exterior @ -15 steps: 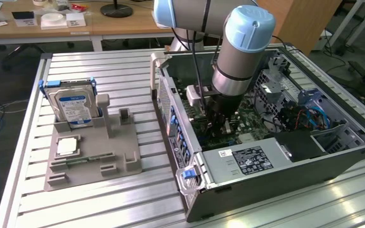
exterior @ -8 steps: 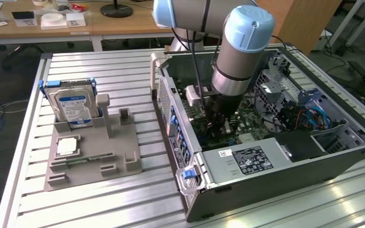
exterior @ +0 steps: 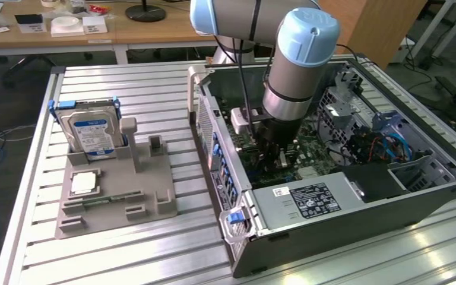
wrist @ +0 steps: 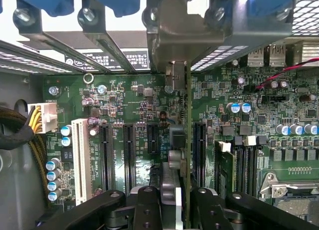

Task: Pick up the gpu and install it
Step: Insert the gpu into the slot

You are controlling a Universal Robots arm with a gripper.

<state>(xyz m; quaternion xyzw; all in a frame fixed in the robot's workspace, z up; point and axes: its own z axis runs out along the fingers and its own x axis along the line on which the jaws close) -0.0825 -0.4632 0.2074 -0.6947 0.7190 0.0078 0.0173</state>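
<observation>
Tool (wrist: 172,200) clenched on gpu (wrist: 188,140), card edge-on above green motherboard (wrist: 129,105) slots inside open computer case (exterior: 418,196); hard drive (exterior: 93,130) upright in grey holder on counter (exterior: 133,261).

The exterior view looks down at an angle from high above the counter (exterior: 133,249), far enough back to take in the whole open case (exterior: 331,178), the arm (exterior: 295,65) in the upper centre of the frame, and the holder (exterior: 117,190) at left. The wrist view looks straight down into the case from close range, facing the motherboard (wrist: 129,110), with the hand (wrist: 172,202) at the bottom edge. Both views share the motherboard area beneath the arm.
</observation>
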